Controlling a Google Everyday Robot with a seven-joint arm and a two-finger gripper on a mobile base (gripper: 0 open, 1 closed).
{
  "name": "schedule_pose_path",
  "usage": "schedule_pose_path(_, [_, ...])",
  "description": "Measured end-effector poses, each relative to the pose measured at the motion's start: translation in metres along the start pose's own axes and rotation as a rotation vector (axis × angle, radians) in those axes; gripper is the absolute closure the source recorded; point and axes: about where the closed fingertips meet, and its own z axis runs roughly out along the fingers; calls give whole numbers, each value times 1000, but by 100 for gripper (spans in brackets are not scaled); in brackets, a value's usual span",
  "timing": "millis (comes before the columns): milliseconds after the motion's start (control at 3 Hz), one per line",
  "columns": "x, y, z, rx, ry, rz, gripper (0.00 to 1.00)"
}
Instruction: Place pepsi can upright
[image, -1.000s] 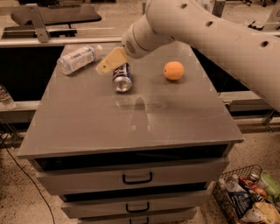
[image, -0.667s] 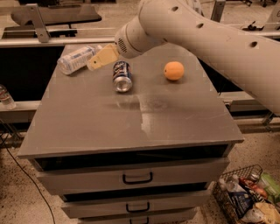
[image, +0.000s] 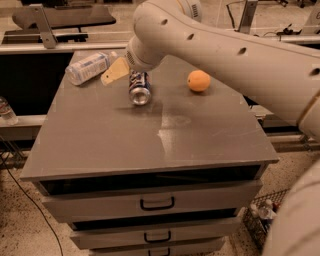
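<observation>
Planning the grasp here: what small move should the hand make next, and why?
Probably ease the hand across and down onto the pepsi can: the can lies on its side, and the hand sits beside it, between it and the water bottle, not around it.

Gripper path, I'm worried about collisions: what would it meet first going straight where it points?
Probably the water bottle lying left of the gripper; depth is unclear. The pepsi can sits beside it.
</observation>
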Motion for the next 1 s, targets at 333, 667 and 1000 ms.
schedule_pose_path(333, [15,-19,11,85,88,111,0])
schedule_pose_path(667, [24,-24,24,110,145,220,0])
schedule_pose_path(1000, [26,-21,37,102,176,261,0])
